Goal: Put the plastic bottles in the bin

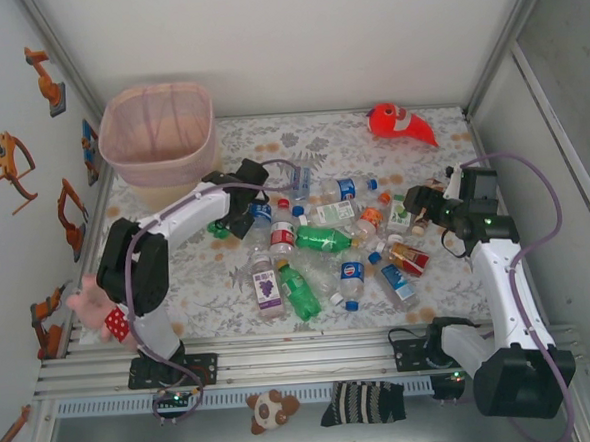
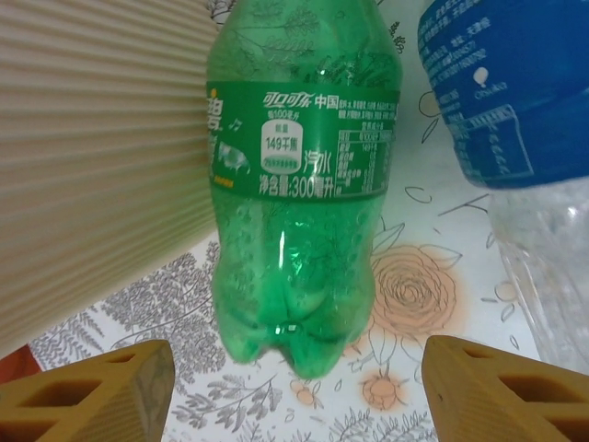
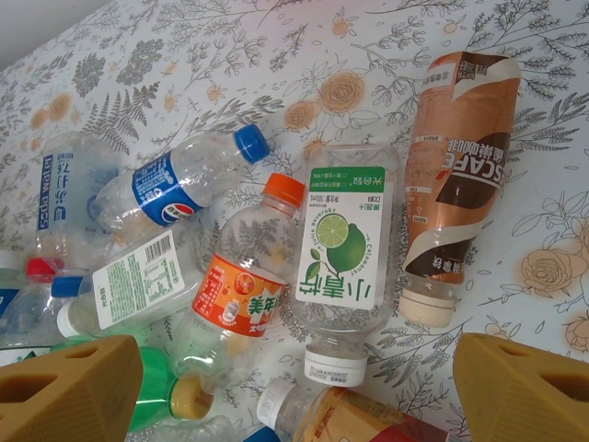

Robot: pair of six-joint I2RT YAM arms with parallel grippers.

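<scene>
Table with a flowered cloth (image 1: 420, 138), closed in by pale walls. Pink bin (image 1: 162, 169) stands at the far left corner, upright. Bottles (image 1: 323, 239) lie in a loose heap mid-table, well apart from the bin's mouth; whether any are in the bin cannot be told. Red fish toy (image 1: 401, 122) far right, away from the heap.

Left gripper (image 1: 233, 223) reaches over the heap's left edge, near the bin. Wrist view: green bottle (image 2: 299, 230) lies between its fingers (image 2: 101, 391), base toward the camera. Cloth shows on both sides of it, so the jaws stand spread and grasp nothing. Blue-labelled bottle (image 2: 515, 83) just beside it; ribbed cream surface (image 2: 92, 138) on the other side.

Right gripper (image 1: 424, 205) hangs over the heap's right side, fingers (image 3: 520, 382) wide apart, nothing held. Beneath it, side by side: lime-label bottle (image 3: 340, 249), orange-label bottle (image 3: 241, 295), brown coffee bottle (image 3: 456, 175), blue-capped bottle (image 3: 175, 184).
</scene>
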